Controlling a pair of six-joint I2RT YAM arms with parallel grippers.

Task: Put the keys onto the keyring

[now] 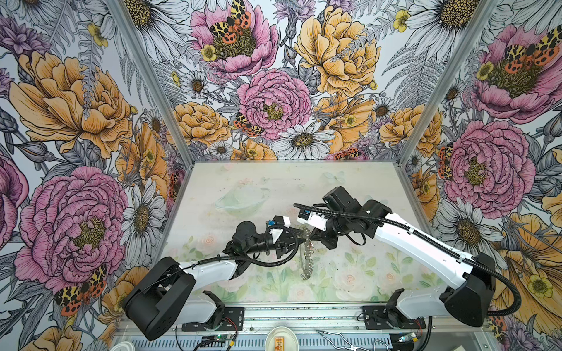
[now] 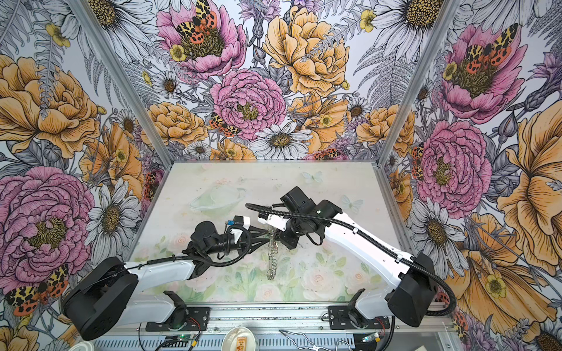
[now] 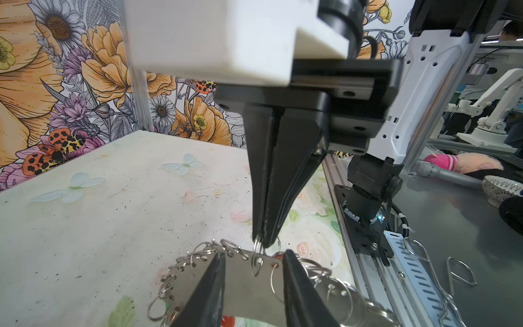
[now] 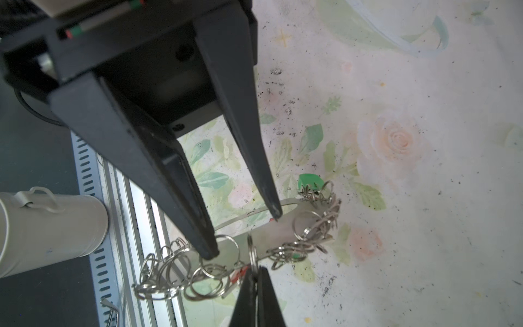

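- Altogether two hands meet over the middle of the worktop (image 1: 349, 188). In both top views one reaches in from 9 o'clock and the other from 3 o'clock.
- One keyring (image 3: 246, 283) hangs edge-on from that meeting point. In a top view it trails toward 6 o'clock (image 1: 306, 261), with its lower end well clear of the worktop.
- The right hand (image 3: 260, 240) has its fingers pressed together, pinching one split ring (image 3: 257, 262) on the keyring's outer edge.
- The left hand (image 4: 243, 235) is spread, its two fingers standing either side of a stretch of the flat grey band. Whether the tips touch the band is hard to tell.
- The split rings fringing the band are many and overlap in tangles, so they cannot be counted.
- Of the keys, one green key head (image 4: 310, 181) shows behind the rings at the band's far end, and a sliver of red key head (image 4: 237, 276) peeps out just beside the right hand's tips. Their blades are hidden, and the number of keys cannot be made out.
- One white dish (image 1: 281, 340) sits at 6 o'clock beyond the worktop's front rail, cut off by the frame. Its orange label is too small to read.
- One pale cylindrical can (image 4: 51, 226) stands upright off the worktop, partly cut off by the frame edge.
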